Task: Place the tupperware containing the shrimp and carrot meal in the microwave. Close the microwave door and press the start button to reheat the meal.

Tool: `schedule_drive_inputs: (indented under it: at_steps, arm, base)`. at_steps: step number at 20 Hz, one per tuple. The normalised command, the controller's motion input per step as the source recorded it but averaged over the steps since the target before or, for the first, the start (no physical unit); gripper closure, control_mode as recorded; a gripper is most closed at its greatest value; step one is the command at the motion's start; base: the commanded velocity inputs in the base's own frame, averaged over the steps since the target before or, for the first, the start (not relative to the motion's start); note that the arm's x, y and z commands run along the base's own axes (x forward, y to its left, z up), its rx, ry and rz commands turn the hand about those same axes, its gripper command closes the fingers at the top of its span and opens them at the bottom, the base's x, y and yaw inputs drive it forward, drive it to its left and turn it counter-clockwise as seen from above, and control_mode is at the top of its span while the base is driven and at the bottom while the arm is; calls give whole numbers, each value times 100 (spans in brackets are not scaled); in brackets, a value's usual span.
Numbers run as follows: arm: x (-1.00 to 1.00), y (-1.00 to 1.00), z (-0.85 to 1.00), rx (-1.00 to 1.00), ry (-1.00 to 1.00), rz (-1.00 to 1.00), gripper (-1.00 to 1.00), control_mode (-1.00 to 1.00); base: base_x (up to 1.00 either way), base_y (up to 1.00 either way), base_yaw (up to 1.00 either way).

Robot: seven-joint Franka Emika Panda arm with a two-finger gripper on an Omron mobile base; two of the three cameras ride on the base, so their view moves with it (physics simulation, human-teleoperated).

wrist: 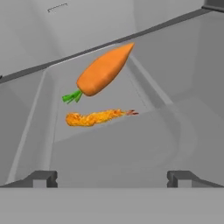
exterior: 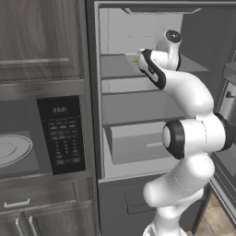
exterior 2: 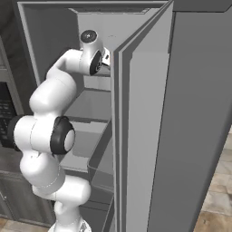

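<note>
The tupperware (wrist: 33,122), a pale grey tray, lies on an upper fridge shelf right in front of my hand. In it are an orange carrot (wrist: 105,70) with a green top and a pale orange shrimp (wrist: 94,118) just nearer to me. My gripper (wrist: 112,177) is open, its two tips standing wide apart at the tray's near end, touching nothing. From the left base view the tupperware (exterior: 133,60) peeks out beside my wrist. The microwave (exterior: 62,133) is low on the left, with its turntable plate (exterior: 11,150) visible inside. The microwave door is out of view.
The open fridge has grey shelves and a drawer (exterior: 138,140) below my arm. Its big grey door (exterior 2: 181,113) stands open close on the right. Wood-grain cabinet doors (exterior: 41,41) sit above the microwave, and a drawer (exterior: 18,203) sits below it.
</note>
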Motion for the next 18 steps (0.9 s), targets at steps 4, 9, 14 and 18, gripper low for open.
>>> schedule_drive_inputs:
  at_steps: [4, 9, 14, 18]
  arm:
    - [23, 0, 0, 0, 0, -3, -100, -100]
    - [15, 0, 0, 0, 0, -5, -100, -100]
    - [16, 0, 0, 5, 0, -10, -100, -100]
    - [10, 0, 0, 9, 0, -14, -100, -100]
  base:
    - [0, 0, 0]
    - [0, 0, 0]
    - [0, 0, 0]
    - [0, 0, 0]
